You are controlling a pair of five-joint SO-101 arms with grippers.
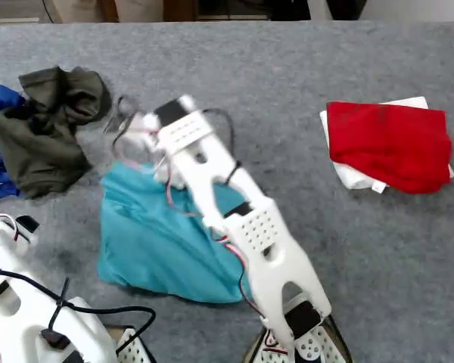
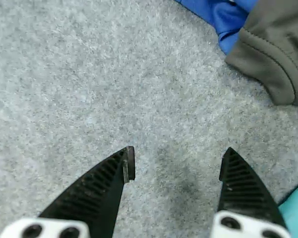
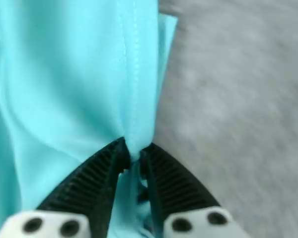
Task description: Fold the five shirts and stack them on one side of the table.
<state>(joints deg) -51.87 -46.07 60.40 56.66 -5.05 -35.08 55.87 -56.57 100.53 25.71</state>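
Teal shirt (image 3: 64, 74) fold pinched tight in right jaws; left jaws wide apart, seemingly empty, over grey table (image 2: 64, 74).

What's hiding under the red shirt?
A white shirt lies under the red shirt. Only its edges peek out around the red one. The rest is covered, so I cannot tell whether anything else is underneath.

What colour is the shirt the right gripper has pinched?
Plain turquoise; the shirt shows best in the right wrist view.
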